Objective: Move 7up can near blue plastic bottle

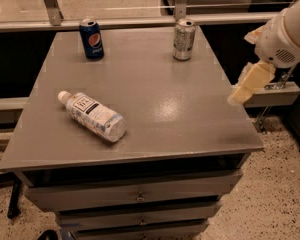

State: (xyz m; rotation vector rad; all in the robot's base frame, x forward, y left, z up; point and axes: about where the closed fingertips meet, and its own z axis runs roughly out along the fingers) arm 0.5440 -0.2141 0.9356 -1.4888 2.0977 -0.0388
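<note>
The 7up can [183, 39], silvery-grey with green markings, stands upright at the far right of the grey table top [160, 109]. The blue plastic bottle [92, 116], clear with a white cap and a pale label, lies on its side at the front left, cap pointing to the far left. My gripper [241, 91], cream-coloured below a white arm [285, 34], hangs at the table's right edge, off the surface. It is well to the right of and nearer than the can, and holds nothing that I can see.
A dark blue Pepsi can [91, 38] stands upright at the far left of the table. Drawers [137, 196] sit under the top. A metal rail with glass [140, 19] runs behind the table. Speckled floor lies to the right.
</note>
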